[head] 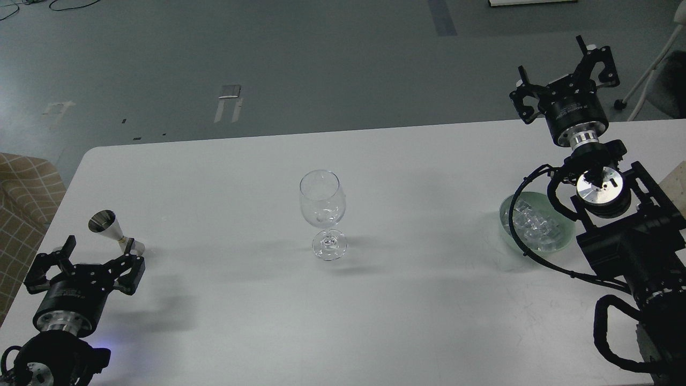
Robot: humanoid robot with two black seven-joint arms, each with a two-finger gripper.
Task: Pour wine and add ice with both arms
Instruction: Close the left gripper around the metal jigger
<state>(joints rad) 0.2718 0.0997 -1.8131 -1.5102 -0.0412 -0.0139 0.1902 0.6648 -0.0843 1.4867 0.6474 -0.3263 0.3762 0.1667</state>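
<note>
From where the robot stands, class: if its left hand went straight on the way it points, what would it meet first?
Probably the small metal jigger, standing just beyond the open left hand. Depth is unclear, so it might pass beside it.

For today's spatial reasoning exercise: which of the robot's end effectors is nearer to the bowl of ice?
The right end effector. It hangs above and behind the bowl of ice, while the left end effector sits far across the table.

a white table [375,316] with rounded corners filled most of the frame. an empty wine glass [322,214] stood upright near the centre, a small metal jigger [112,229] sat at the left, and a pale green bowl [506,228] of clear ice [533,222] rested at the right.
</note>
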